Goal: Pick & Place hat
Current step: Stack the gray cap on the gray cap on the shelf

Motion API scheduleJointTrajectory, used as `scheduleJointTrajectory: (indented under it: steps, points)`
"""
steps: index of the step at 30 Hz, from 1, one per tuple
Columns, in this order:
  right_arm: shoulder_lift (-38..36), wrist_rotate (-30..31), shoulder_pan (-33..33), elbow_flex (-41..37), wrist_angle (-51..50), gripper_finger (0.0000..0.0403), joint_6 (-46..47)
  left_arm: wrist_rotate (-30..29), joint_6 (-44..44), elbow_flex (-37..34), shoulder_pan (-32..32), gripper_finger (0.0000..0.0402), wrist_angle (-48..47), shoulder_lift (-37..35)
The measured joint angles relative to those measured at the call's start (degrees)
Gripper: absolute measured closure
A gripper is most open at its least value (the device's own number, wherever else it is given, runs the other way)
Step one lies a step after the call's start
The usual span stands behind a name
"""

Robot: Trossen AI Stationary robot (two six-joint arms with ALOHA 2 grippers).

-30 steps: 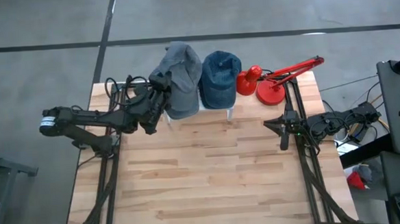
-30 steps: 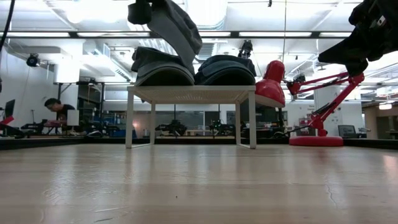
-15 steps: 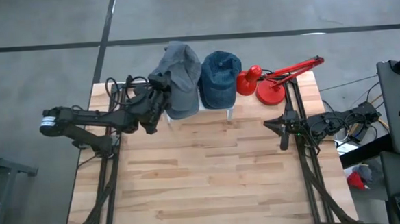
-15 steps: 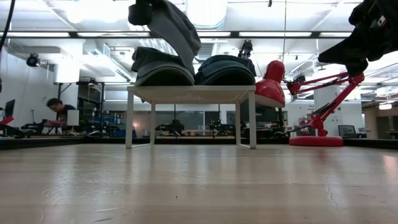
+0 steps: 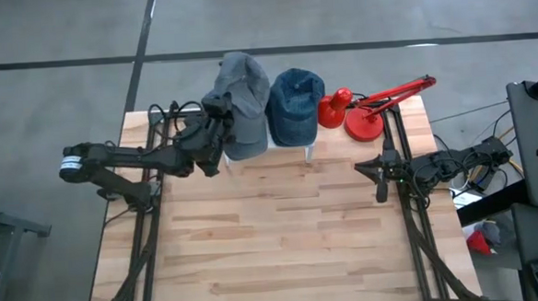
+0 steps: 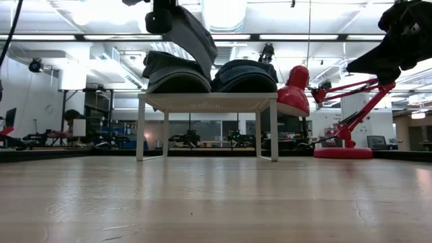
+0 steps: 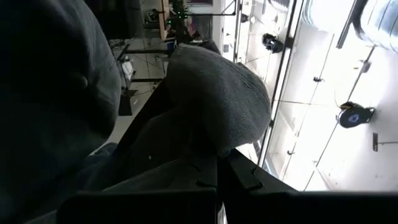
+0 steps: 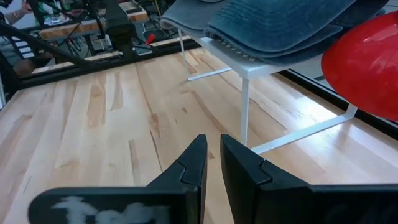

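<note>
A grey hat (image 5: 244,96) and a blue hat (image 5: 296,103) lie side by side on a small white stand (image 6: 209,101) at the table's far edge. In the low view the grey hat rests on the stand, and a second grey hat above it (image 6: 196,37) slants up and to the left. My left gripper (image 5: 216,133) is at the grey hat's left side, shut on that second hat. My right gripper (image 5: 379,180) hangs shut and empty over the table's right side, away from both hats. My left gripper pinches the second grey hat between its two fingers. It comes from the table's left, slanting up. The held hat is lifted above the stand, and the other grey hat (image 6: 175,74) lies on the stand top against the blue hat.
A red desk lamp (image 5: 364,109) stands at the far right, next to the stand. Its shade (image 6: 295,88) is close to the blue hat. The bare wooden tabletop (image 5: 283,233) stretches from the stand to the near edge. Cables lie at the far left corner (image 5: 161,115).
My left gripper has barely moved, still shut on the second grey hat. The held hat is at about the same height and the other grey hat stays on the stand.
</note>
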Motion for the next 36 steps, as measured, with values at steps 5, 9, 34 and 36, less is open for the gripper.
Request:
scheduleJointTrajectory:
  steps: [5,9,34,36]
  points:
    - [0.00,0.00,0.02,-0.02,0.02,0.0360,0.00,0.02,1.63,0.00,-0.11,0.0401,0.28,-0.15]
    - [0.00,0.00,0.02,0.00,0.03,0.0360,0.00,-0.22,0.74,-0.44,-0.04,0.0401,0.22,-0.11]
    - [-0.02,0.00,0.01,0.00,0.05,0.0360,-0.17,-5.78,-10.85,-9.51,-0.11,0.0401,0.13,-1.31]
    - [-0.02,0.00,0.00,0.00,0.05,0.0360,-0.17,-5.13,-10.04,-9.51,-0.09,0.0401,0.17,-2.15]
